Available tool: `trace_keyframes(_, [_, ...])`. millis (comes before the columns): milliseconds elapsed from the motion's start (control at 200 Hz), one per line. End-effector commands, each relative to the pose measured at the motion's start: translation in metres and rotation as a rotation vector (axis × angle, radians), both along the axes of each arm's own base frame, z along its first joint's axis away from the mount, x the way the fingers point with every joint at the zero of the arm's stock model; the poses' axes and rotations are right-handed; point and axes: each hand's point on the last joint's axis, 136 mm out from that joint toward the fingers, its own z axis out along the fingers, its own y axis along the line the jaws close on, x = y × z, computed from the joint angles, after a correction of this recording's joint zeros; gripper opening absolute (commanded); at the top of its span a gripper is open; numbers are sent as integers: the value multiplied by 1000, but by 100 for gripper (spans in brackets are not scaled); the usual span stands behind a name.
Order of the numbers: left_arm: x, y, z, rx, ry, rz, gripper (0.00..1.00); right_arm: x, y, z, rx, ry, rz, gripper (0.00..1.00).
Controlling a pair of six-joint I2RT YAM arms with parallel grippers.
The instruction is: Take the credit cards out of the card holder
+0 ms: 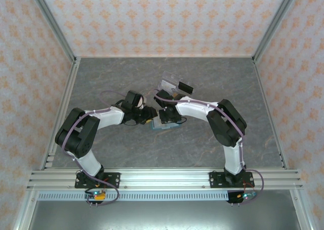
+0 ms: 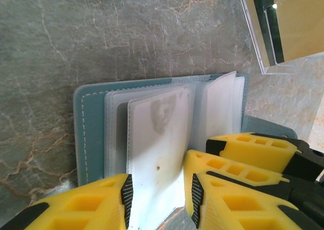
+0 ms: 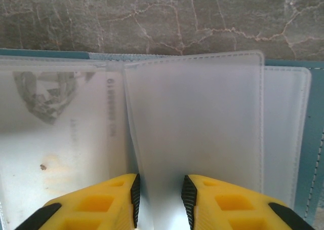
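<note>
Right gripper (image 3: 159,192), jaws apart, straddles a raised sleeve (image 3: 197,123); left gripper (image 2: 161,192), also apart, straddles another from nine o'clock. Holder (image 1: 169,127) lies open mid-table. Best pin the cover (image 2: 91,139), then pinch card (image 3: 61,139) edge, not plastic.

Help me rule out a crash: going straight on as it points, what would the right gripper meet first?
Probably the frosted sleeve of the open card holder, just ahead of the right gripper; depth is unclear, and the table lies beyond.
</note>
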Motion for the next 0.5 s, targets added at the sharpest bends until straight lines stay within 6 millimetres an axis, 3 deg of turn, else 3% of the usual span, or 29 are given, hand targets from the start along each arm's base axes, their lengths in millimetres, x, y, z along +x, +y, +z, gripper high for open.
trace_keyframes(0, [0,-6,0,3,-10,-33,39,-14,-35,-52,-162,80,-41,32])
trace_keyframes(330, [-2,12,-4,113,-21,-10,42,-15,-37,-54,-170,82,-45,32])
trace_keyframes(495, [-2,3,-6,59,-14,-28,39,-15,-37,-55,-169,85,-46,32])
